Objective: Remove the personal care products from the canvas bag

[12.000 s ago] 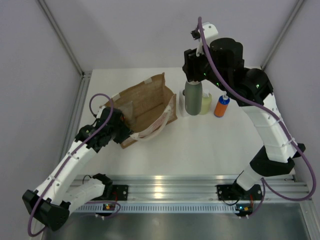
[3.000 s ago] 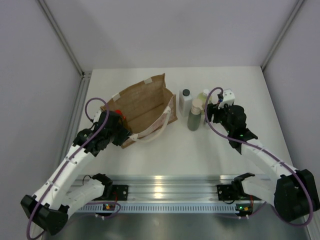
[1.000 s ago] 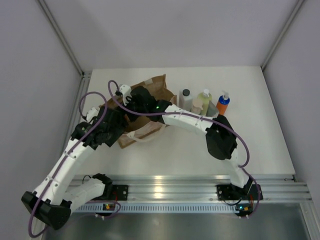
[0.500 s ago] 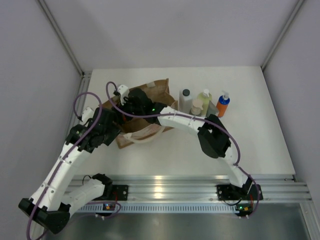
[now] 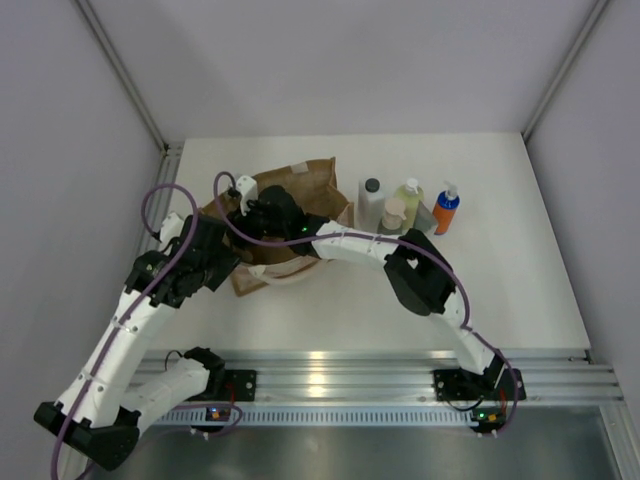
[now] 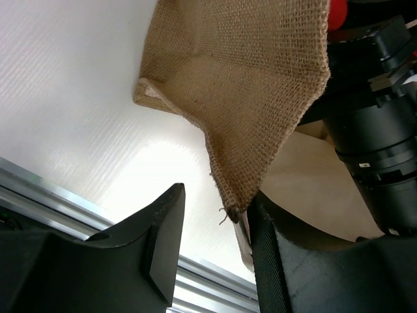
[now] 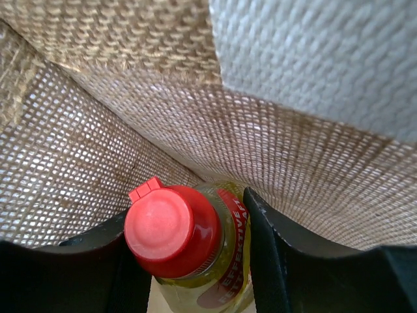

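The brown canvas bag [image 5: 305,190] stands on the white table with its mouth facing up. My right gripper [image 5: 252,218] is deep inside it. In the right wrist view my right gripper [image 7: 186,218] is shut on a yellow bottle with a red cap [image 7: 172,231], with woven bag walls [image 7: 130,104] all around. My left gripper [image 5: 232,260] is at the bag's near left corner. In the left wrist view it [image 6: 212,205] is open, and the bag's corner [image 6: 247,85] rests against its right finger. A white bottle [image 5: 371,203], a pale yellow-green one [image 5: 408,197], a grey-green bottle [image 5: 391,217] and a blue-orange one [image 5: 446,208] stand right of the bag.
The bag's off-white webbing handle [image 5: 285,278] loops out toward the near side, and the webbing shows in the right wrist view [image 7: 313,59]. The aluminium rail [image 5: 330,375] runs along the near table edge. Grey walls enclose the table on the left, back and right.
My right gripper has pushed further left and deeper into the bag. My left arm has drawn slightly left. The bag's near side has crumpled a little.
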Robot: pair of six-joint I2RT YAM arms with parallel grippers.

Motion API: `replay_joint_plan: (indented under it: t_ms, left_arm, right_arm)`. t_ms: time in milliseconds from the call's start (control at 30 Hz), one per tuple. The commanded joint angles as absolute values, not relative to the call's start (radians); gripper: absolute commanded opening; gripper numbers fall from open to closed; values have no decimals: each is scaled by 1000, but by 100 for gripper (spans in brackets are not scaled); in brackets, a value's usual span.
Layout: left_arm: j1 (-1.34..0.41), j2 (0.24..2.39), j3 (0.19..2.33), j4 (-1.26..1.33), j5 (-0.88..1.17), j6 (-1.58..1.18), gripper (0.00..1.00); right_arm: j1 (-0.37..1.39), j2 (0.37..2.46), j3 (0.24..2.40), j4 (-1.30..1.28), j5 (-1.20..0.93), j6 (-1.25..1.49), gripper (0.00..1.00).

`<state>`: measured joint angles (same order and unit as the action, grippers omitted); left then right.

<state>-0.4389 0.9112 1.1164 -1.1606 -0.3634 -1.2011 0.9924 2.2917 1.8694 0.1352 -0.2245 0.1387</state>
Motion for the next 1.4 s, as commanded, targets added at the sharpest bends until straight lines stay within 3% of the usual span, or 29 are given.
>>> replay_joint_plan:
  t_ms: [0,633,767,1367]
  left_arm:
    - [-436,891,1170,-1181,-373,-1193,48]
    - [-433,882,1215,-1181,-403,-1189,71]
    - [-434,864,1247,-1183,-408,-1177,80]
    - [-434,798,1345,-1195,-456,-1025,86]
  right_arm:
    - [1005,2240,1851,249,-238,118,0]
    - [937,1967,1862,88,-233,17,0]
    - [928,1942,1891,23,-229,8,0]
    - [919,1807,2025,-219,-147,-61,0]
